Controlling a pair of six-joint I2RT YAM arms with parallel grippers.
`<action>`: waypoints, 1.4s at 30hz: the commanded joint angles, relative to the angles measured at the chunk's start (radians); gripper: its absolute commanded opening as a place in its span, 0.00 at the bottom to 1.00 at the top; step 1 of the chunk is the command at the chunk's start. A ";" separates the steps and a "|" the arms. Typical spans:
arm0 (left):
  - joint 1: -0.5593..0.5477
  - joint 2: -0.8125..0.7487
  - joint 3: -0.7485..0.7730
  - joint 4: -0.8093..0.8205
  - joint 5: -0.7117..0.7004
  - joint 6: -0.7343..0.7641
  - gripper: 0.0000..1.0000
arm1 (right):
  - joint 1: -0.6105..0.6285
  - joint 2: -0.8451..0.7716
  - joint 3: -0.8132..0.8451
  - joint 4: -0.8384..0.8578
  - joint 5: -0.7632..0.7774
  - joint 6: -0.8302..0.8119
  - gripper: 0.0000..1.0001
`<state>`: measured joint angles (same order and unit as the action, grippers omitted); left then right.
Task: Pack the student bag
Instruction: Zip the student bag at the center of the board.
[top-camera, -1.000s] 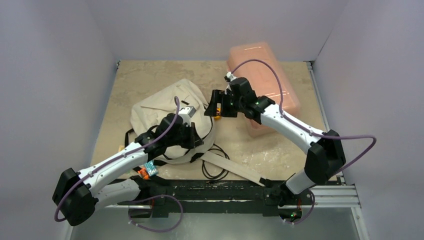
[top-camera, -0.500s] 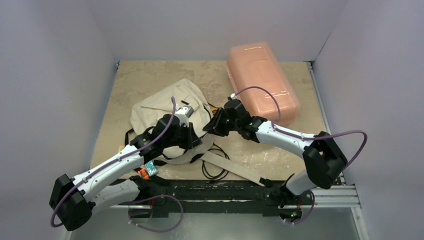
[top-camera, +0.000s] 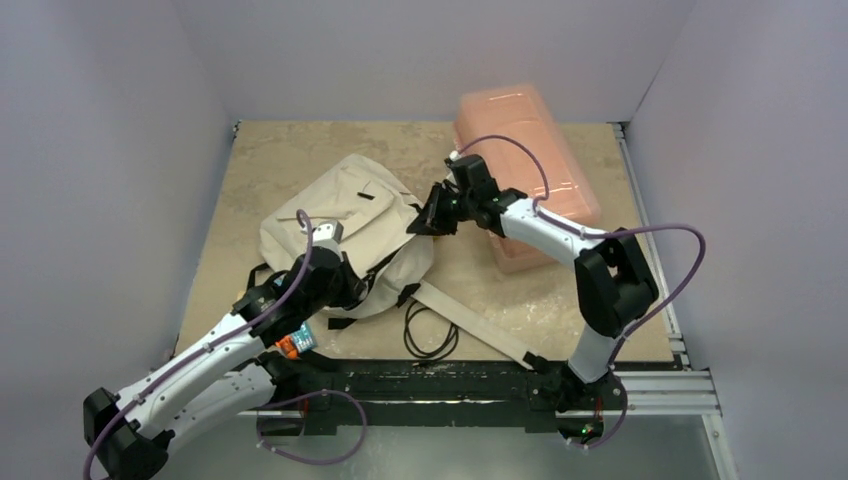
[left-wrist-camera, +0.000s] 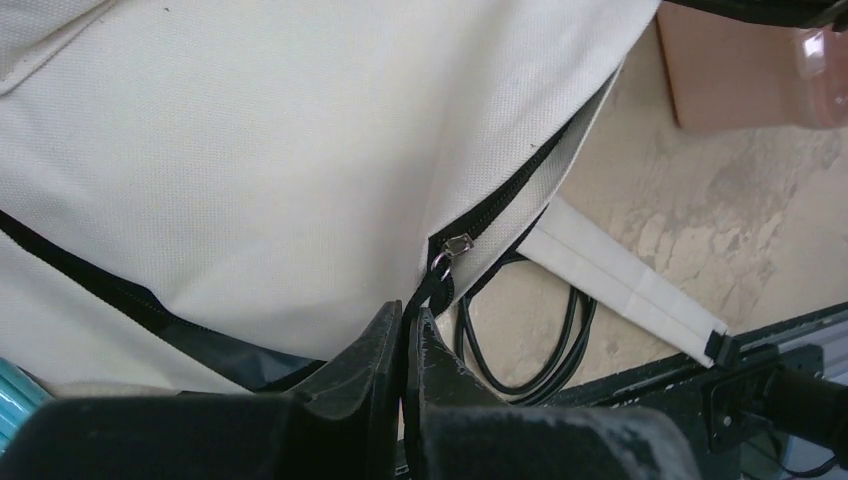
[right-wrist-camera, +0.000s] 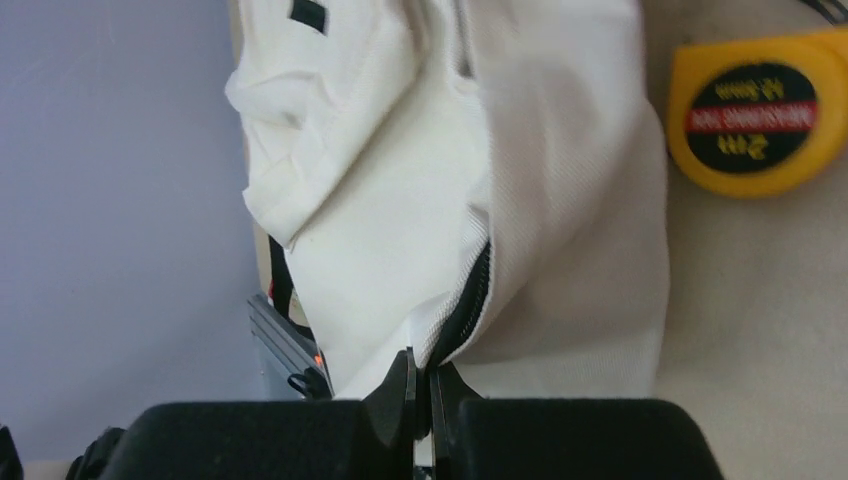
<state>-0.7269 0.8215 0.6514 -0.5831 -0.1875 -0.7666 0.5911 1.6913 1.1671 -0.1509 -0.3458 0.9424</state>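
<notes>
The student bag (top-camera: 345, 205) is a cream fabric backpack lying at the table's middle left, and it fills the left wrist view (left-wrist-camera: 280, 150). My left gripper (top-camera: 352, 290) (left-wrist-camera: 405, 318) is at the bag's near edge, shut on the black zipper pull (left-wrist-camera: 437, 285) that hangs from the metal slider (left-wrist-camera: 457, 244). My right gripper (top-camera: 420, 224) (right-wrist-camera: 421, 368) is at the bag's right side, shut on the bag's fabric edge (right-wrist-camera: 470, 300) beside the black zipper teeth. The bag's inside is hidden.
A translucent pink box (top-camera: 525, 150) stands at the back right, behind the right arm. A yellow tape measure (right-wrist-camera: 755, 105) lies next to the bag. A black cable loop (top-camera: 432, 335) and a beige strap (top-camera: 475, 330) lie near the front edge. A teal and orange item (top-camera: 296, 341) sits under the left arm.
My right gripper came to the bag's right edge and shut on the fabric. My left arm drew back toward the near left with the zipper pull, and the bag stretched out flatter.
</notes>
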 joint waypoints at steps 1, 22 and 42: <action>0.007 -0.098 -0.059 -0.182 -0.101 -0.039 0.00 | -0.068 0.100 0.255 -0.113 -0.016 -0.312 0.00; 0.005 0.018 0.043 0.219 0.352 0.042 0.00 | 0.246 -0.238 -0.179 0.147 0.214 0.236 0.84; 0.118 -0.080 -0.003 -0.247 -0.116 0.022 0.00 | 0.032 -0.226 -0.221 0.082 0.206 -0.011 0.00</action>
<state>-0.6857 0.7990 0.6701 -0.5808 -0.1242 -0.7567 0.7708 1.5391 0.9550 -0.0353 -0.2005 1.0878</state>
